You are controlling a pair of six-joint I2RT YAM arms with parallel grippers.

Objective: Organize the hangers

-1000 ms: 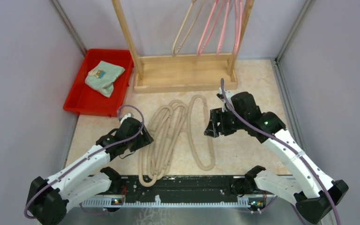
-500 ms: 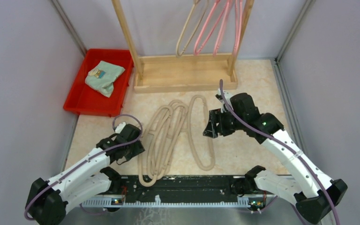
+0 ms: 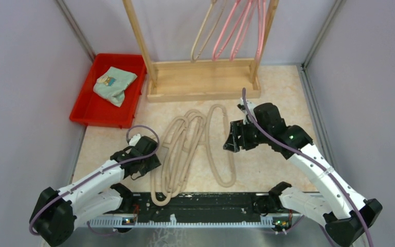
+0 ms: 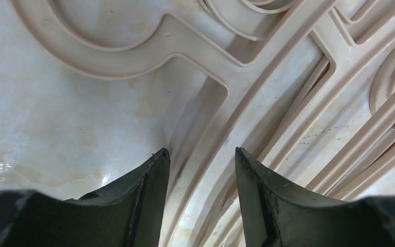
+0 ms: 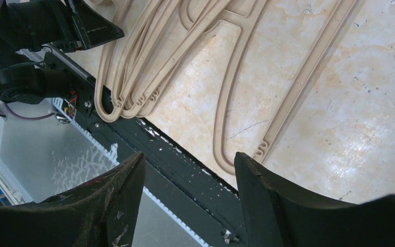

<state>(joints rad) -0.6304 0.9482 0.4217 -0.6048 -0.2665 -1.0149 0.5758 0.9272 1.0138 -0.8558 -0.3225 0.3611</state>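
Straddling a bar of the piled beige hangers [image 4: 267, 82] with left tool [image 4: 200, 154] parted for pinching; right tool [image 5: 189, 157] wide, empty.

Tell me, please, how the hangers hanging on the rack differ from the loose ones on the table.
The hanging hangers dangle upright from the rack; the loose hangers lie flat on the table, partly overlapping. The hanging hangers are mostly pink; the loose hangers are all beige. Both sets have thick, rounded outlines.
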